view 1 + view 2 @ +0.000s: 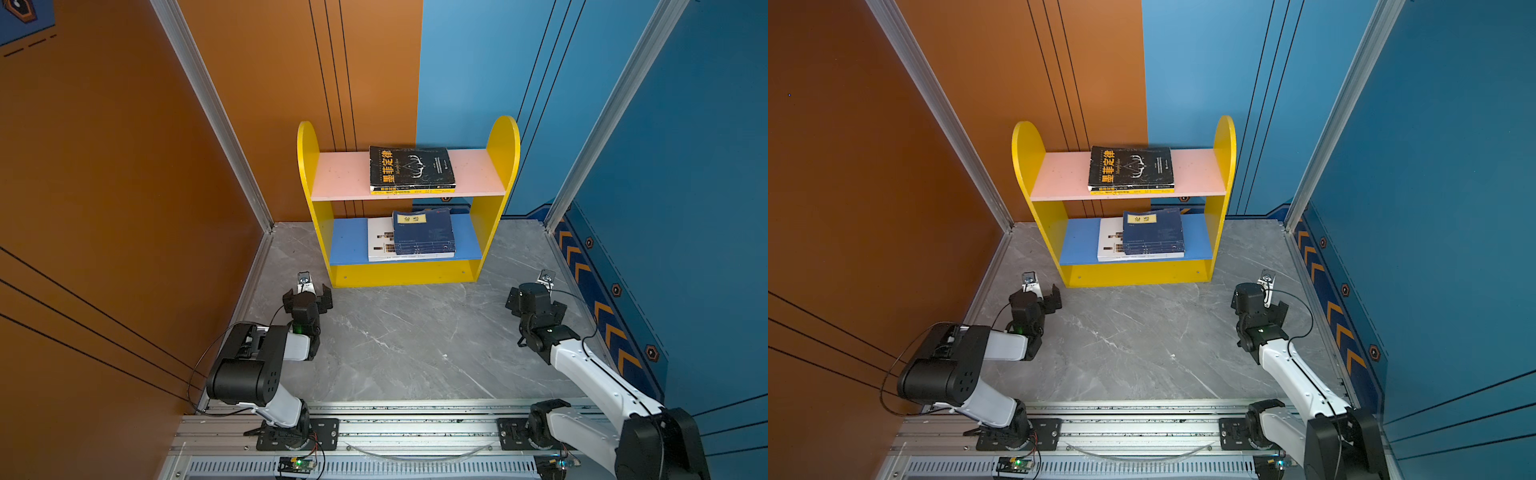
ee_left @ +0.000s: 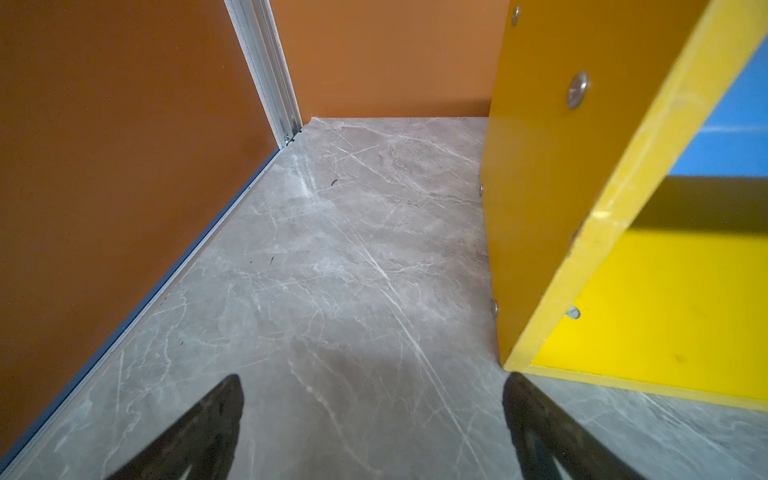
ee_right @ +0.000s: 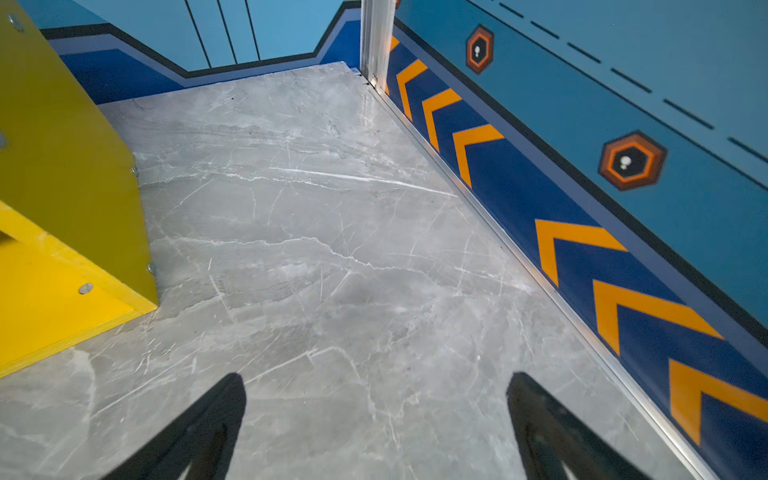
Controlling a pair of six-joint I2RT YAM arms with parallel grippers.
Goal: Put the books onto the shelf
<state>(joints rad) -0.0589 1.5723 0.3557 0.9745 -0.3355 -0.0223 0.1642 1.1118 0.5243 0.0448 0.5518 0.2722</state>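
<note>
The shelf [image 1: 405,274] [image 1: 1138,274] stands at the back of the grey floor in both top views. On its pink upper board lies a black book [image 1: 409,166] [image 1: 1129,166] with orange characters, a yellow book's edge [image 1: 411,190] showing beneath it. Its blue lower board carries navy books [image 1: 422,230] [image 1: 1152,230] stacked on a white book [image 1: 378,241]. My left gripper [image 1: 308,296] [image 1: 1036,297] [image 2: 372,382] hangs open and empty by the shelf's front left corner [image 2: 540,208]. My right gripper [image 1: 536,297] [image 1: 1260,299] [image 3: 376,380] is open and empty, right of the shelf's side [image 3: 62,166].
An orange wall [image 1: 124,208] closes the left and a blue wall [image 1: 685,208] with orange chevrons the right. Aluminium posts [image 1: 216,116] mark the back corners. The arms' bases sit on a metal rail [image 1: 415,432] along the front. Bare marble floor [image 1: 415,340] lies between the arms.
</note>
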